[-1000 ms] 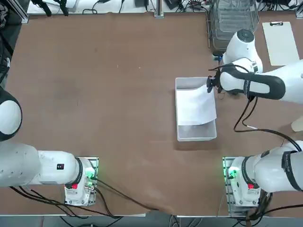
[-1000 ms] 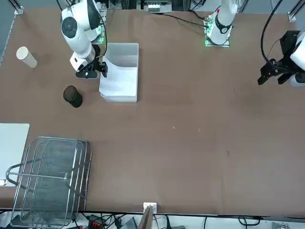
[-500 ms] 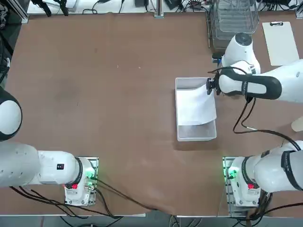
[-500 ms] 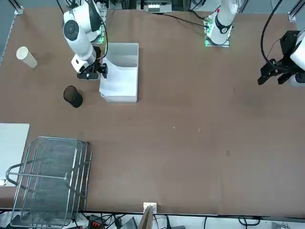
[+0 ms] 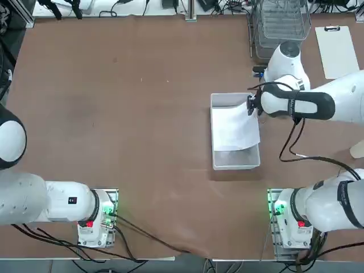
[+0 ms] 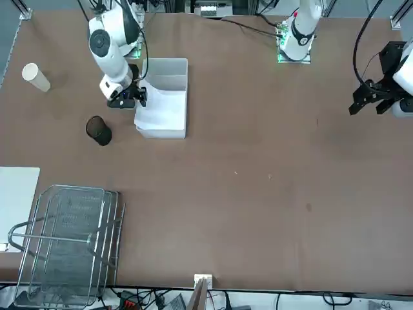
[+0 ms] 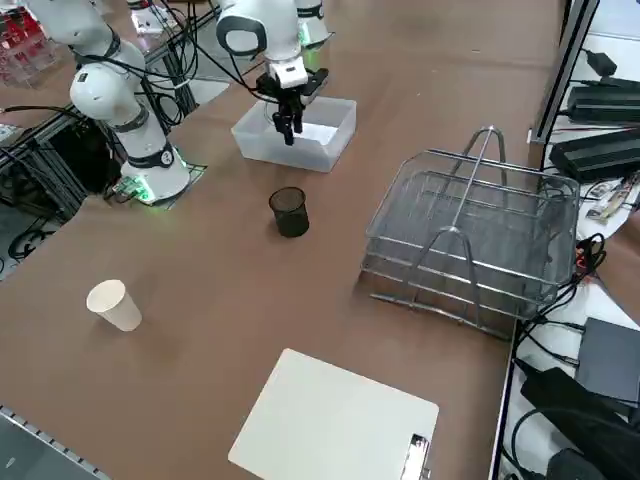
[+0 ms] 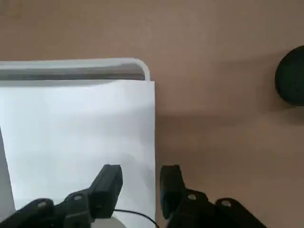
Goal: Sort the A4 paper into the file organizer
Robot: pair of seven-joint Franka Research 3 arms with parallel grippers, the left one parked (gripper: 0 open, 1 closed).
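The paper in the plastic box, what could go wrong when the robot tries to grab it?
The fingers are open around the edge of the paper, so they might close on the box too and drag it along. The paper looks thin, so it could bend or slip out. Later, the wire bars of the file organizer might catch a floppy corner.

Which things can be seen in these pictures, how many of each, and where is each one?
A4 paper: one, white, in the bin
Bin: one, clear, on the table
File organizer: one, silver mesh, near the table's far edge
Clipboard: one, white with a clip, beside the organizer
Cup: one, white, on the table
Round container: one, black, between bin and organizer
Table: one, brown, under everything
Right claw: one, black, open at the paper's edge
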